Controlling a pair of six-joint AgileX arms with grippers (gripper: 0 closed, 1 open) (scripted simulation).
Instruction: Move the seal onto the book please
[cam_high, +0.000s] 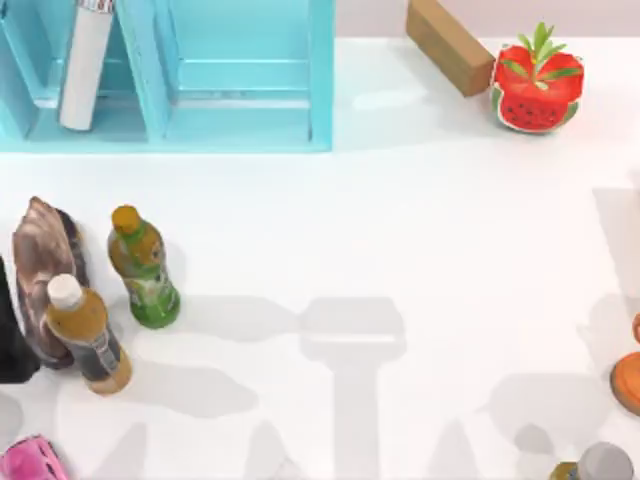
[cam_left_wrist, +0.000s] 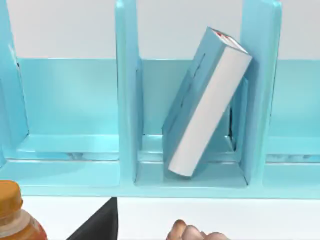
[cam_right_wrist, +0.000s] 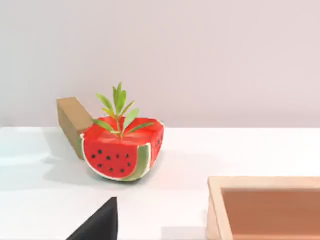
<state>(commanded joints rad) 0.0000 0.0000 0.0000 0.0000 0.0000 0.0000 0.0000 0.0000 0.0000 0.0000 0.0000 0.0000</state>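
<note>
While neither gripper's finger state could be told, the book (cam_left_wrist: 207, 102) leaned tilted inside the shelf unit (cam_left_wrist: 127, 100), white pages outward.

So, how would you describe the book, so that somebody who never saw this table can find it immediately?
Start at the light-blue shelf along the far edge on the table's left side. The book stands in one of its compartments, tilted, its top leaning against a divider. It is teal with white page edges, and it is the one thing in the shelf; the bottles and the shell stand on the table in front.
</note>
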